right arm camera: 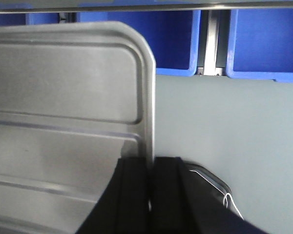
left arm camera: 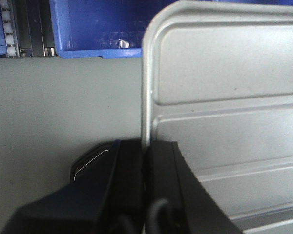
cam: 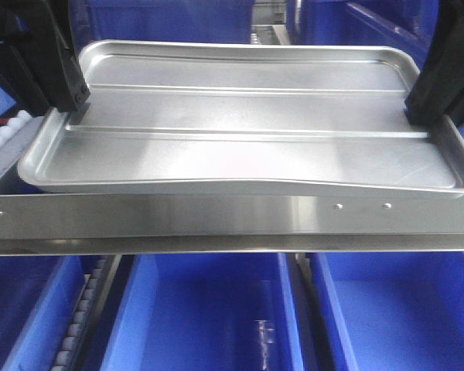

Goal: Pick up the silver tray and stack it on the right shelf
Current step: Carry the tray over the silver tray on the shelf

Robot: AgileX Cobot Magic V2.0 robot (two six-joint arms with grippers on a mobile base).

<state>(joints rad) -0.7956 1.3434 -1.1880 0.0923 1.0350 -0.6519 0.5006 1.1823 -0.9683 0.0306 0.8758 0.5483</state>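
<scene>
The left gripper (cam: 75,104) and right gripper (cam: 424,116) are pinching opposite rims of the silver tray (cam: 247,131), holding it just over the right shelf (cam: 417,232) front rail (cam: 178,220), where, I think, uneven pushing is risking a slip or a catch.

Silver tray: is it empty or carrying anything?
Empty. The silver tray shows bare brushed metal with two ridges in every view; only the left tool and right tool clamp its short rims.

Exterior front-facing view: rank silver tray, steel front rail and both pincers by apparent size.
1. silver tray
2. steel front rail
3. left pincer and right pincer, about alike, both cropped by the frame
</scene>
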